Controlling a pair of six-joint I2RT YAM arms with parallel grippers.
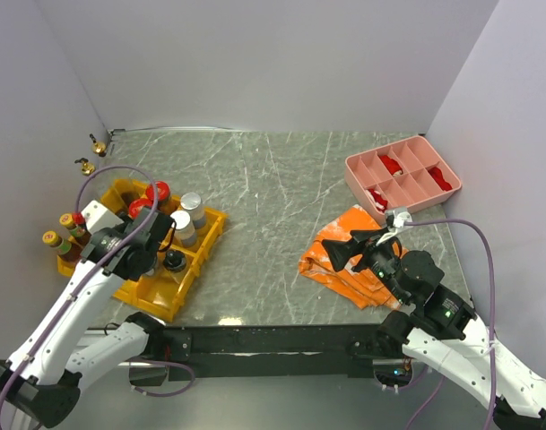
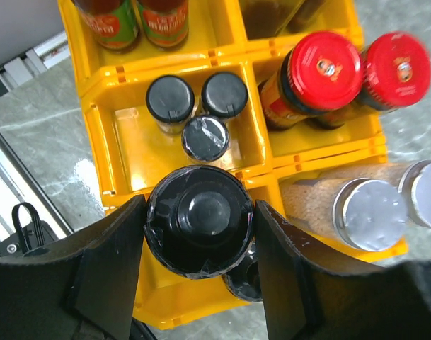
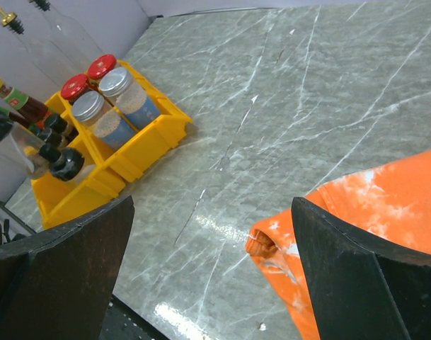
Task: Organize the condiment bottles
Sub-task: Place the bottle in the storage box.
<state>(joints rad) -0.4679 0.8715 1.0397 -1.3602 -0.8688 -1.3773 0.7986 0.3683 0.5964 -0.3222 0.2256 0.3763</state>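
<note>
My left gripper (image 2: 199,237) is shut on a black-capped bottle (image 2: 197,216), with both fingers against the cap. It holds the bottle over the front compartment of the yellow bins (image 2: 105,142), where another black cap (image 2: 247,282) shows just below. In the bins stand three small black-capped bottles (image 2: 170,99), two red-capped bottles (image 2: 325,71) and two silver-lidded jars (image 2: 367,212). In the top view the left gripper (image 1: 131,249) is over the bins (image 1: 205,235). My right gripper (image 1: 355,242) is open and empty above an orange cloth (image 1: 344,264).
A pink divided tray (image 1: 362,166) with red items stands at the back right. Two gold-spout bottles (image 1: 97,141) stand by the left wall. Yellow-capped bottles (image 1: 53,239) stand at the bins' left edge. The orange cloth (image 3: 371,212) lies under my right gripper (image 3: 211,269).
</note>
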